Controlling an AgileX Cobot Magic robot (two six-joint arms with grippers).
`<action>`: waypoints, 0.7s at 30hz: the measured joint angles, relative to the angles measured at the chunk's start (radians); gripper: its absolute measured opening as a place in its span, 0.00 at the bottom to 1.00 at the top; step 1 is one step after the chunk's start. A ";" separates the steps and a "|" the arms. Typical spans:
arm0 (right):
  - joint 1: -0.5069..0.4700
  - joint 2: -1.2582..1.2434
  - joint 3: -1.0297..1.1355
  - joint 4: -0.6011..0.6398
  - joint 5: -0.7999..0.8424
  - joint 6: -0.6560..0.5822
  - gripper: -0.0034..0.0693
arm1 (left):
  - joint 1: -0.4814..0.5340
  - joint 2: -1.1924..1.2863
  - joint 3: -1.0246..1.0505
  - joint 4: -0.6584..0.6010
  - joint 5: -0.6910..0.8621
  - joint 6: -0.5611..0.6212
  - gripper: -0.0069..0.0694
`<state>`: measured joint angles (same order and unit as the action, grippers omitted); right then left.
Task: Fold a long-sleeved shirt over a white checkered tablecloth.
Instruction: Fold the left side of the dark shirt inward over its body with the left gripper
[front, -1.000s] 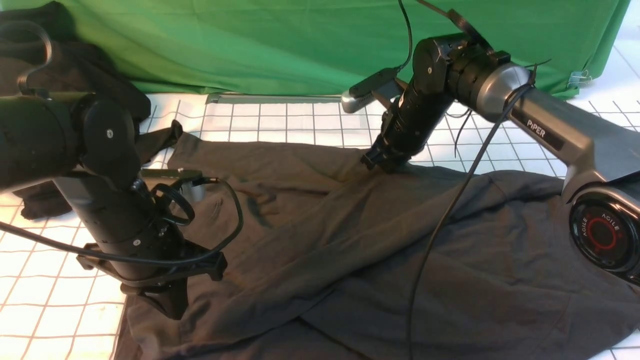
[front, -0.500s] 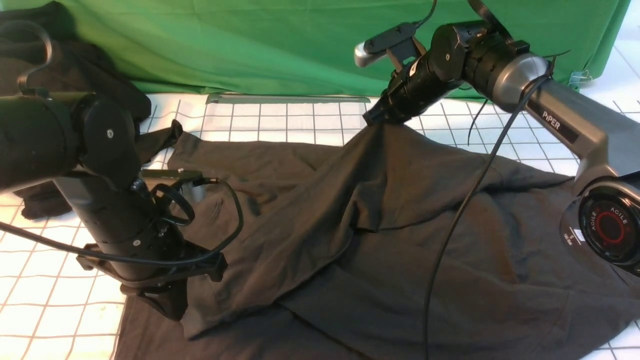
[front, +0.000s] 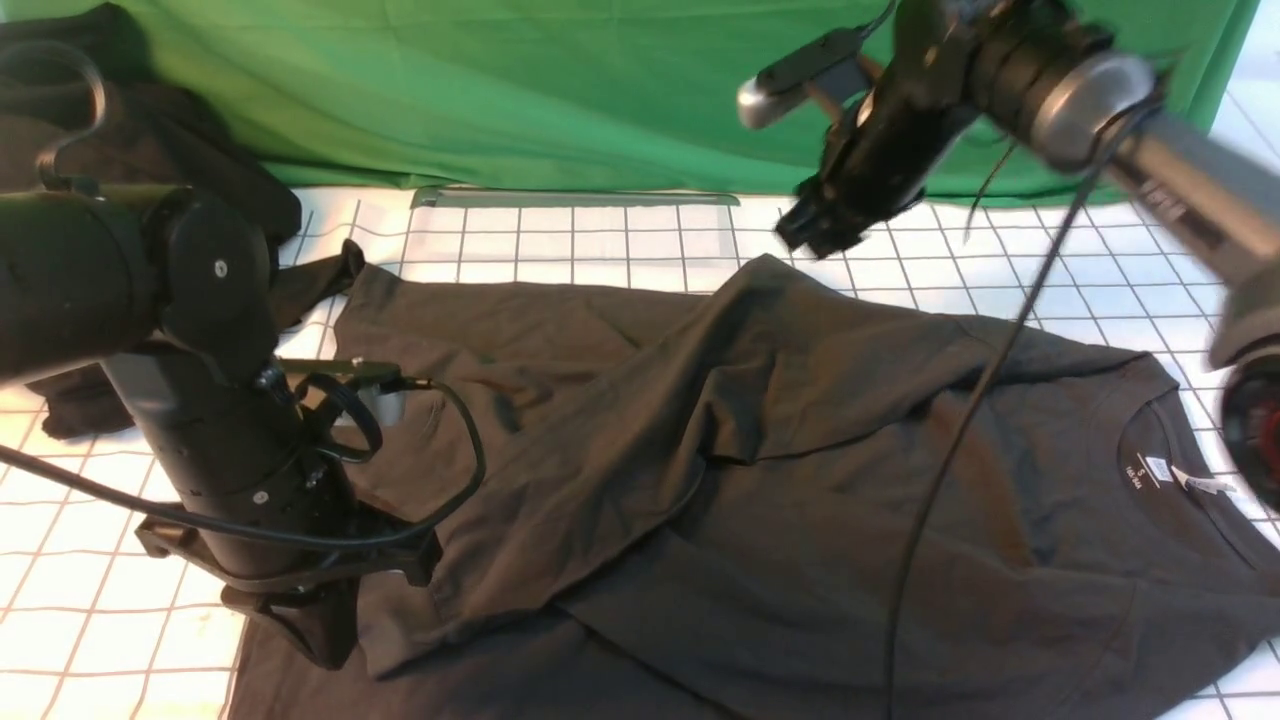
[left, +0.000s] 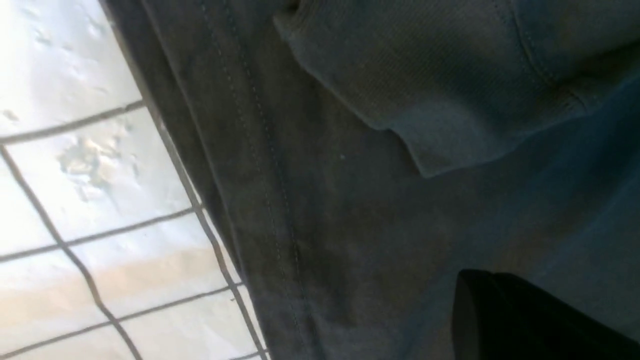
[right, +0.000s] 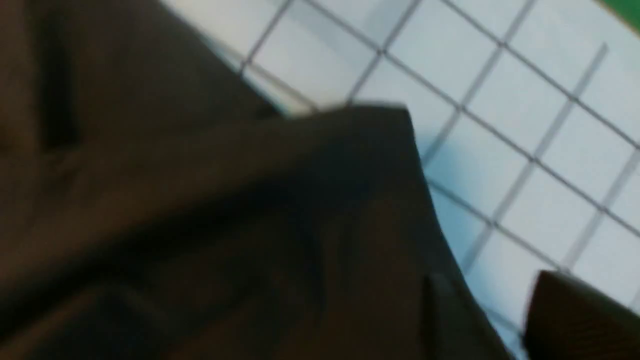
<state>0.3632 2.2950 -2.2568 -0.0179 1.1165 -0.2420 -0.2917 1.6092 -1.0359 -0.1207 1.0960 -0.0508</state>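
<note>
White checkered tablecloth (front: 600, 235) under everything. Long-sleeved shirt (front: 800, 480) lies rumpled across it, long axis left–right, neck to robot's right. R gripper (front: 815, 235) hangs over the far edge, jaws slightly apart, empty. The peaked fold sits just below it, so R arm's nearer. L gripper (front: 320, 640) closed at near-left hem; whether it pinches cloth, can't tell.

Black left arm (front: 210, 440), silver right arm (front: 1092, 92)

The front view overlooks the whole shirt (front: 800, 480); both wrist views look closely at it.
</note>
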 joint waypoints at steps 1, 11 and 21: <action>-0.001 -0.003 0.000 0.000 0.000 -0.002 0.21 | -0.001 0.000 0.000 0.001 -0.005 0.001 0.09; -0.079 -0.346 0.311 0.122 0.093 -0.030 0.04 | 0.000 0.033 0.000 0.160 -0.367 -0.076 0.38; -0.083 -0.790 0.752 0.133 -0.015 -0.046 0.04 | 0.000 0.181 -0.001 0.176 -0.429 -0.060 0.74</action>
<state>0.2799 1.5055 -1.5048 0.1149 1.1017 -0.2878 -0.2919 1.7898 -1.0372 0.0554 0.6669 -0.1106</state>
